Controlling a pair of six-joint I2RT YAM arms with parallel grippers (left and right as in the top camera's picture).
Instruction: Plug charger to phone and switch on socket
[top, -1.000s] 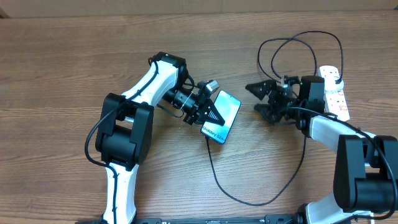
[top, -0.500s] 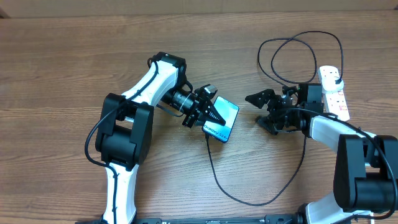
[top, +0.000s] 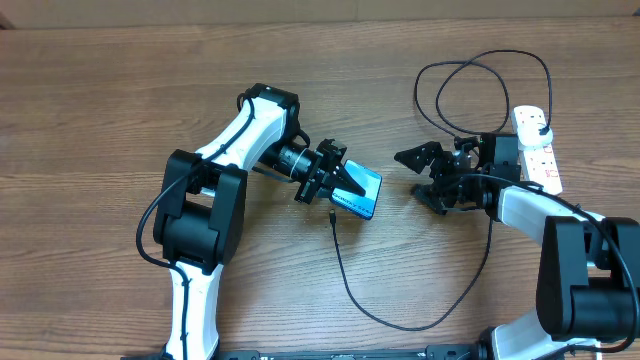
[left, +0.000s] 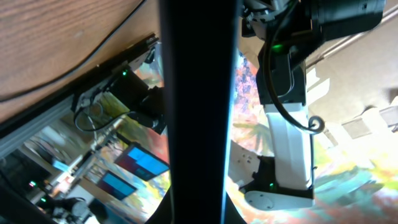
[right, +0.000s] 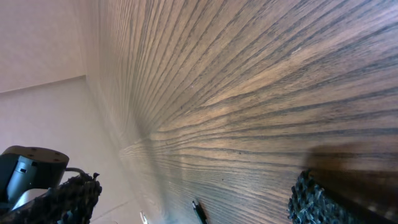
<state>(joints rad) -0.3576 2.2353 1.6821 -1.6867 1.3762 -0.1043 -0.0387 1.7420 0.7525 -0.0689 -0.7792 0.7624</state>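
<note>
The phone (top: 362, 193) is partly tilted near the table's middle, its teal screen still mostly showing. My left gripper (top: 345, 181) is shut on the phone, and in the left wrist view the phone (left: 199, 93) is a dark bar running up between the jaws. The charger's plug tip (top: 331, 214) lies loose on the wood just left of the phone's lower end. Its thin black cable (top: 400, 325) loops right toward the socket (top: 538, 150). My right gripper (top: 424, 177) stands open and holds nothing, right of the phone. The right wrist view shows the plug tip (right: 199, 211) low between my right gripper's fingers (right: 314, 199).
The charger cable makes wide loops (top: 480, 70) at the back right, beside the white power strip. The wooden table (top: 100, 120) stretches to the left and front. Both arm bases stand at the near edge.
The left gripper has turned the phone somewhat in place. The plug tip now lies apart from it. The right gripper turned slightly.
</note>
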